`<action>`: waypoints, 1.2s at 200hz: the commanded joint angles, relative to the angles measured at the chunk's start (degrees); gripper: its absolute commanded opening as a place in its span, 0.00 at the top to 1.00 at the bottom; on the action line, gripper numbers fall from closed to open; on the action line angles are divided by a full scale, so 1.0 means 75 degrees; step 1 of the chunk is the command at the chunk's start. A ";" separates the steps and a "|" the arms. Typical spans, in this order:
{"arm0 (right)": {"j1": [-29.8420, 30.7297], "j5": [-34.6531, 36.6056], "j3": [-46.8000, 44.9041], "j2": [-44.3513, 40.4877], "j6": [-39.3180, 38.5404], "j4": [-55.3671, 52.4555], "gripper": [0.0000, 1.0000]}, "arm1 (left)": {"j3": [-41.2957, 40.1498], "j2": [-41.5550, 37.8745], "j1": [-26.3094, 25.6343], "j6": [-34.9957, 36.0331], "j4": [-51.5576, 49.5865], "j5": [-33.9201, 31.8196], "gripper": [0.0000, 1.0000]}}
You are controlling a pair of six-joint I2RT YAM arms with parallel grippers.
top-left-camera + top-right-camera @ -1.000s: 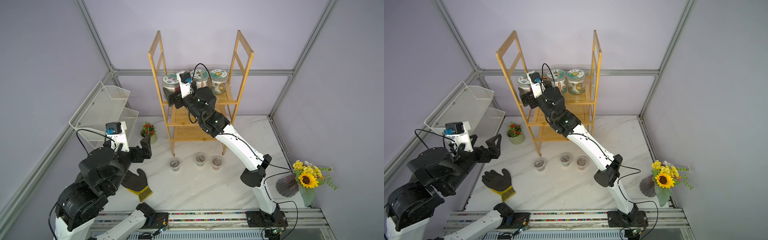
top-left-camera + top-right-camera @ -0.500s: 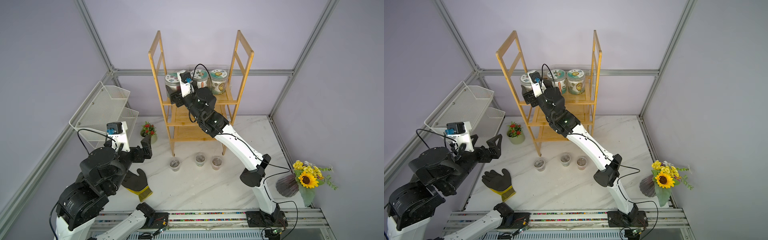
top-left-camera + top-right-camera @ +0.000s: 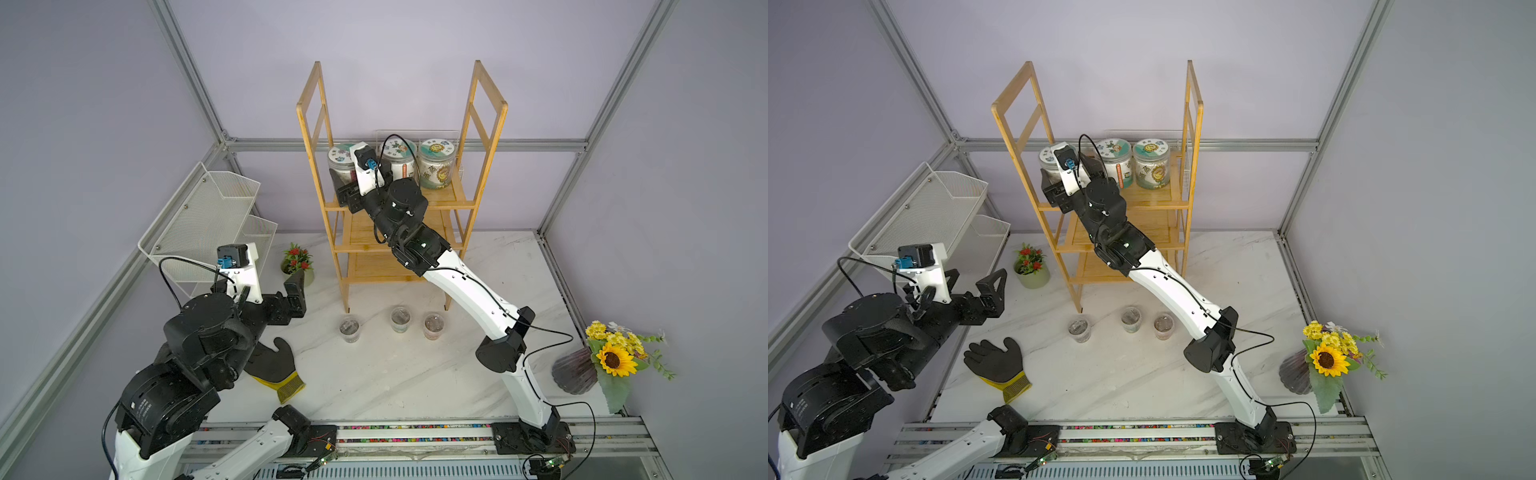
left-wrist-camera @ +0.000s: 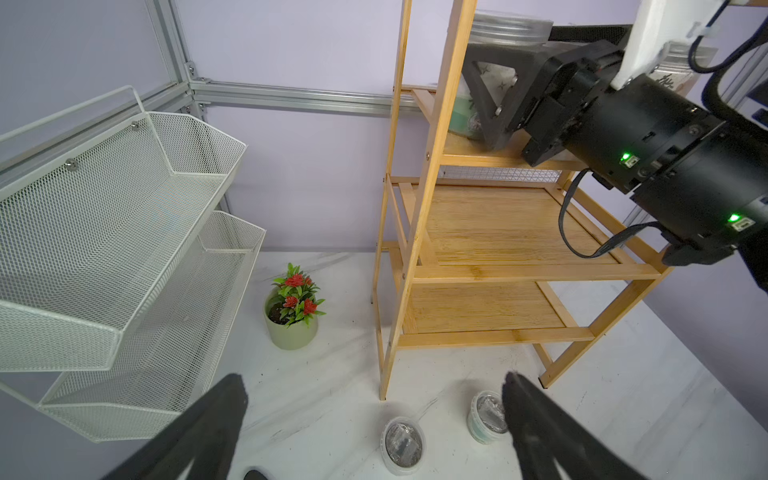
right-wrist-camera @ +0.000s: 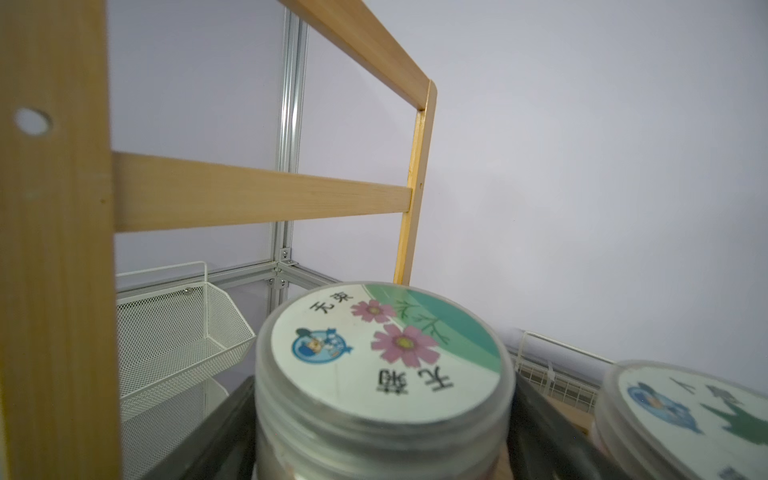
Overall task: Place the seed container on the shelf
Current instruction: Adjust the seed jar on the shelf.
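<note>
Shows seed container (image 3: 340, 156) apparently seated on shelf (image 3: 449, 204) top tier, right end effector (image 5: 384, 399) astride it, clamped or slack impossible to tell; likely calls next for spreading, retreating.

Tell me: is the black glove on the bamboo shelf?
No, the black glove lies flat on the marble table, apart from the bamboo shelf.

I get both top views from high at the front, looking down and back across the table (image 3: 374, 374) to the shelf (image 3: 449, 204), almost the same scene. My left wrist view sees that shelf from low and well off; my right wrist view sits just above a jar (image 5: 382, 345) lid on its top tier.
</note>
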 commanded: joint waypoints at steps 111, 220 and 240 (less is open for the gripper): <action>-0.0210 0.0537 -0.0253 -0.0257 0.0253 0.0501 0.12 | 0.0059 0.0109 -0.0009 0.0053 0.0379 0.0117 0.03; -0.0304 0.0521 -0.0292 -0.0280 0.0464 0.0494 0.03 | 0.0129 0.0151 -0.0007 0.0050 0.0367 0.0154 0.01; -0.0311 0.0523 -0.0291 -0.0276 0.0453 0.0535 0.03 | 0.0129 0.0147 -0.0003 0.0047 0.0356 0.0164 0.01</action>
